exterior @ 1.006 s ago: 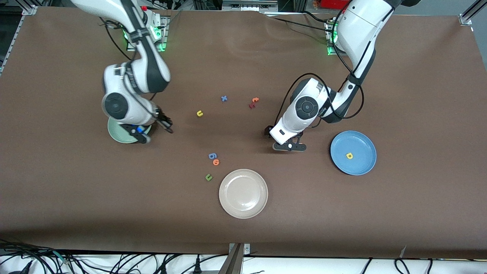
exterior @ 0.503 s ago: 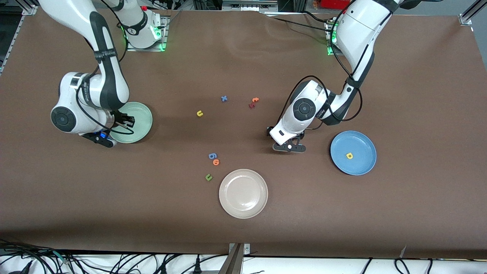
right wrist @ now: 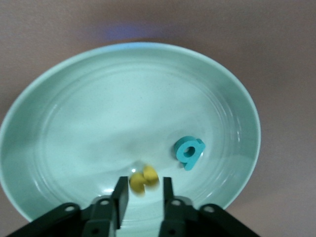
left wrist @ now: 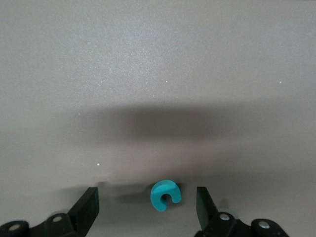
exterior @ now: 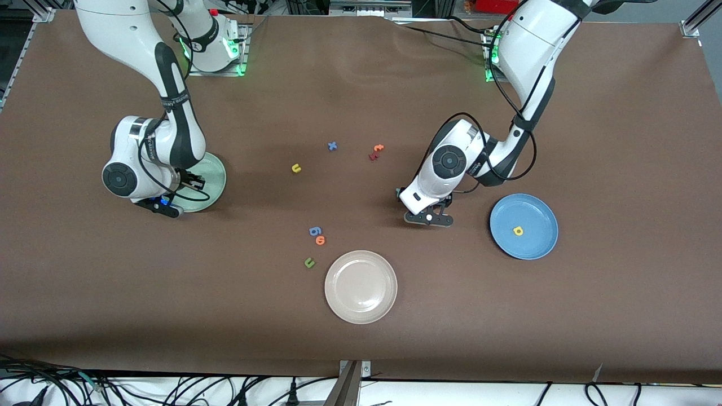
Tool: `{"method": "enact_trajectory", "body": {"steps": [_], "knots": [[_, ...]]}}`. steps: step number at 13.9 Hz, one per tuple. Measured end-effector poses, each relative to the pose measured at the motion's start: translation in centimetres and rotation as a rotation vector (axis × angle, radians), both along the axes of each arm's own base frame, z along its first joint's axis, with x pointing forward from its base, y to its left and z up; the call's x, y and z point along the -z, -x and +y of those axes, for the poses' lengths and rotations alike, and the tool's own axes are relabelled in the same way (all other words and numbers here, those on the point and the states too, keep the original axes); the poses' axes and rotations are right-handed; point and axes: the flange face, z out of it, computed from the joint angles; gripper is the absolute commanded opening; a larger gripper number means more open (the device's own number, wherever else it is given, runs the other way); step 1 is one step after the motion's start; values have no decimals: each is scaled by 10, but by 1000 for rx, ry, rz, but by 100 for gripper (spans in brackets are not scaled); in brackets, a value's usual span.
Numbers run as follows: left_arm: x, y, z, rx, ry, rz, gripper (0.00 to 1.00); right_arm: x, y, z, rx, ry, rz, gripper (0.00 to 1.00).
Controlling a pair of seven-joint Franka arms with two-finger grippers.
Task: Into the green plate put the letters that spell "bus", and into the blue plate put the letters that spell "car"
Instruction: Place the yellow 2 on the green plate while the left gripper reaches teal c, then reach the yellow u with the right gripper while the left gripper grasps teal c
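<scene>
My right gripper (right wrist: 143,185) hangs low over the green plate (right wrist: 74,123), open, with the yellow s (right wrist: 143,180) blurred just off its fingertips. The teal b (right wrist: 189,151) lies in the same plate. In the front view this gripper (exterior: 192,180) covers part of the green plate (exterior: 213,173). My left gripper (left wrist: 146,210) is down at the table, open, with the teal c (left wrist: 166,196) lying between its fingers and touching neither. From the front, the left gripper (exterior: 428,217) hides the c. The blue plate (exterior: 536,211) holds the yellow a (exterior: 518,230). A yellow u (exterior: 296,168) lies mid-table.
A beige plate (exterior: 361,307) sits nearest the front camera. Beside it lie a dark green u (exterior: 309,262), an orange letter (exterior: 320,240) and a blue 6-like piece (exterior: 315,230). Farther off lie a blue x (exterior: 332,146) and an orange and dark red pair (exterior: 376,150).
My right arm swung from beside the green plate to over it, then its fingers parted and let go of the yellow s. My left gripper's fingers narrowed a little around the teal c.
</scene>
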Motion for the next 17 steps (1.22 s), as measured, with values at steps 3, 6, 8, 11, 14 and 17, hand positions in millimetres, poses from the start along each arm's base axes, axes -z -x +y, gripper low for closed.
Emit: {"method": "enact_trajectory", "body": {"steps": [3,6,8,11,14,17], "knots": [[1,1,0,2,-1,2,67,-26,-10,10,13,-26,-12,98],[3,2,-1,3,-2,5,66,-80,-24,47,80,-35,-11,98],[5,3,-2,4,-3,8,64,-104,-23,92,136,-13,-40,97],[6,4,-3,4,-4,10,59,-103,-5,176,220,1,-71,95],[6,4,-4,-1,-4,9,51,-82,13,243,304,22,-133,94],[5,4,-5,-11,-4,7,46,-49,23,269,348,41,-171,92]]}}
